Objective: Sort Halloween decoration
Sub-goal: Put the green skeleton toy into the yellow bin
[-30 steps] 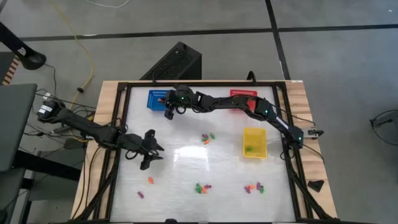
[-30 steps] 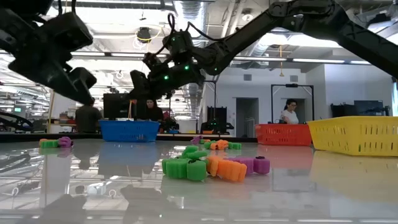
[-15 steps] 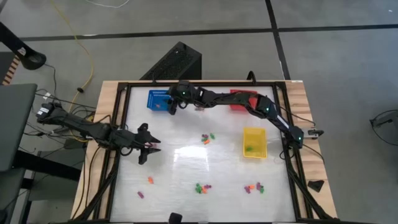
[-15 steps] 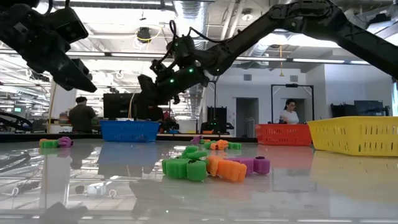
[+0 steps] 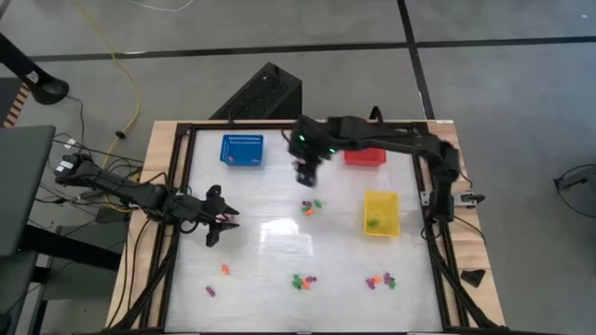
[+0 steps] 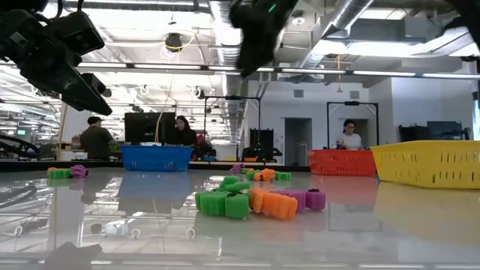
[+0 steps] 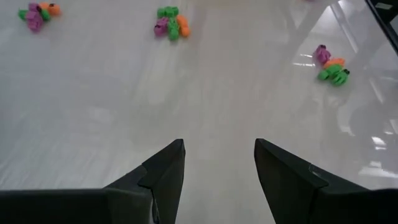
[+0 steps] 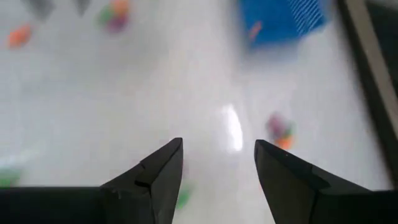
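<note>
While both hands (image 5: 222,221) (image 5: 306,177) gape, three baskets (image 5: 242,150) stand.

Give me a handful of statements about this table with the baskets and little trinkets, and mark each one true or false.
1. The right end effector is open and holds nothing. True.
2. The yellow basket stands between the blue basket and the red basket. False: it sits nearer the front, below the red one in the high view.
3. The left end effector is shut on a trinket. False: its fingers are apart over bare table.
4. Something green lies inside the yellow basket. True.
5. All the trinkets are already in baskets. False: several small clusters lie loose on the table.
</note>
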